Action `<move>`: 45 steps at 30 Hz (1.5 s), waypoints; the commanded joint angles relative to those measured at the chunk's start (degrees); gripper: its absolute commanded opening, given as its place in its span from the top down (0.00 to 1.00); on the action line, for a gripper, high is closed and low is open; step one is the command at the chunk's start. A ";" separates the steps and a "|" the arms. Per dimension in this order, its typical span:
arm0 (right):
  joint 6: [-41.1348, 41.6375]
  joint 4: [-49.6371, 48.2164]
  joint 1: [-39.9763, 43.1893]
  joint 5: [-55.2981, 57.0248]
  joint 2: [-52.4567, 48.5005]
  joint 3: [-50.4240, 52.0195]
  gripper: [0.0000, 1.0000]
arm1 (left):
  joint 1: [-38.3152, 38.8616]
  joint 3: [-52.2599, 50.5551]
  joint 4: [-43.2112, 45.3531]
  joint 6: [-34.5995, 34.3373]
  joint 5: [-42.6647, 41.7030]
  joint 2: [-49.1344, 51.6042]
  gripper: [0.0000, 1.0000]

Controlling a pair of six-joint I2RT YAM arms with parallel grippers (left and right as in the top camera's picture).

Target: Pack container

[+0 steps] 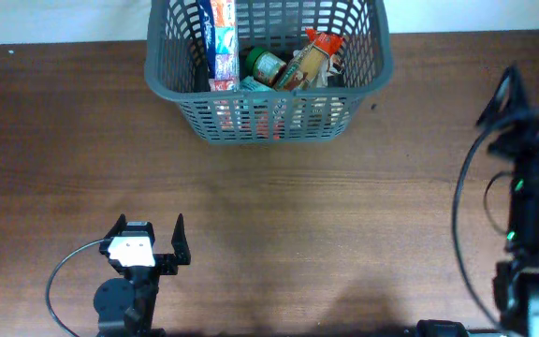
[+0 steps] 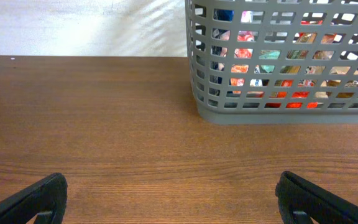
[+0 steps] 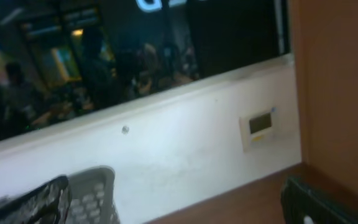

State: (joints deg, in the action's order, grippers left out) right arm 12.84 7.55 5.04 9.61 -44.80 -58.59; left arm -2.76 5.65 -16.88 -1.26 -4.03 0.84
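- overhead view: the container (image 1: 269, 120), a dark grey basket with slotted walls, stands upright on the brown wooden bench (image 1: 326, 215), and its far part is cut off by the top edge of the picture.
- inside the container a tall red, white and blue box (image 1: 224, 42) leans toward its left end, with a green-lidded jar (image 1: 268, 67) just beside it and a tan packet with an orange-red top (image 1: 312, 56) toward the container's right end; the things touch one another.
- left arm (image 1: 131, 251) sits on the near side of the container, well apart from it and toward its left end, pointing at it; a grey cable (image 1: 64, 271) loops out on the arm's left.
- left jaws stand wide open and hold nothing: in the left wrist view the two dark fingers (image 2: 39, 199) sit in the lower corners, only bare bench shows between them, and the container (image 2: 278, 68) is ahead and to the right.
- right arm (image 1: 531, 197) is well off the container's right end, at the edge of the overhead view.
- right jaws are also spread wide and empty: in the blurred right wrist view, dark fingers (image 3: 316, 202) sit in both lower corners, a corner of the container (image 3: 92, 199) sits low on the left, and a white wall (image 3: 185, 155) rises behind it.
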 commanded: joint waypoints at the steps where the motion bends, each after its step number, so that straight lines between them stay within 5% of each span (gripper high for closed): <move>1: -0.39 -4.33 -0.63 -4.39 6.08 9.22 0.01 | -0.39 -0.42 0.13 0.90 0.02 -0.55 0.01; 7: -0.39 -20.17 -0.66 -5.05 17.25 27.96 0.01 | -0.39 -0.42 0.15 0.90 0.00 -0.55 0.01; 14: -0.42 -23.45 -0.66 -5.57 28.13 39.67 0.01 | -0.39 -0.42 0.13 0.90 0.02 -0.55 0.01; 45: -5.55 -22.36 -1.03 -10.56 44.61 54.36 0.01 | -0.39 -0.42 0.15 0.90 0.02 -0.55 0.01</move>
State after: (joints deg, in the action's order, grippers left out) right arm 10.00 -14.66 4.60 1.32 -1.10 -5.04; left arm -2.76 5.65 -16.86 -1.26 -4.03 0.84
